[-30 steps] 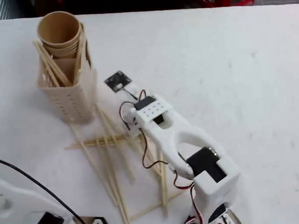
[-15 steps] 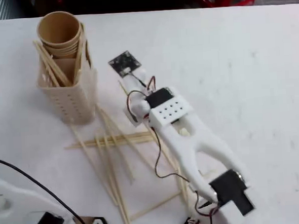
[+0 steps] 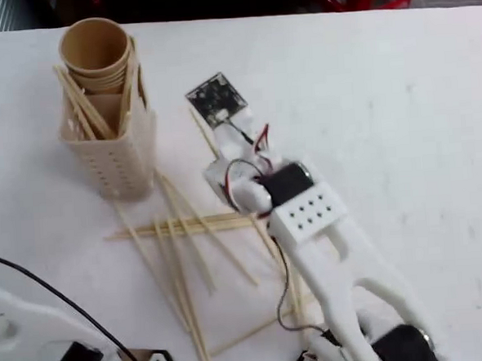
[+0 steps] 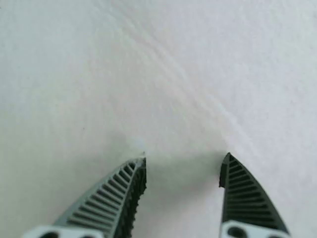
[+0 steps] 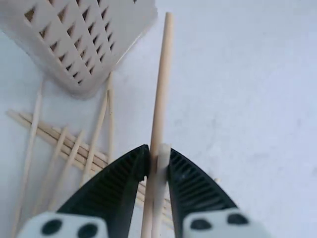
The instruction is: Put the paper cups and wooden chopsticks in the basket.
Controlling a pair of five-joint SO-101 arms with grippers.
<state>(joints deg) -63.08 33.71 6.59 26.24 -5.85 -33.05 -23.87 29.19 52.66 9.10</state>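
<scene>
A cream perforated basket (image 3: 112, 151) stands at the back left, holding nested paper cups (image 3: 95, 50) and several wooden chopsticks (image 3: 81, 104). Several loose chopsticks (image 3: 180, 250) lie crossed on the table in front of it. My right gripper (image 5: 157, 157) is shut on two chopsticks, one of which points past the basket (image 5: 84, 34); its free end (image 3: 204, 134) shows beyond the right arm (image 3: 308, 213). At the front left corner sits the left arm (image 3: 38, 340), whose gripper (image 4: 182, 166) is open over bare table with nothing between its fingers (image 4: 126, 191).
The white table (image 3: 383, 98) has free room to the right and behind the arm. Red and dark objects lie beyond the far edge.
The right arm has drawn back from the pile toward the right, lifting two chopsticks with it. The left arm has not moved.
</scene>
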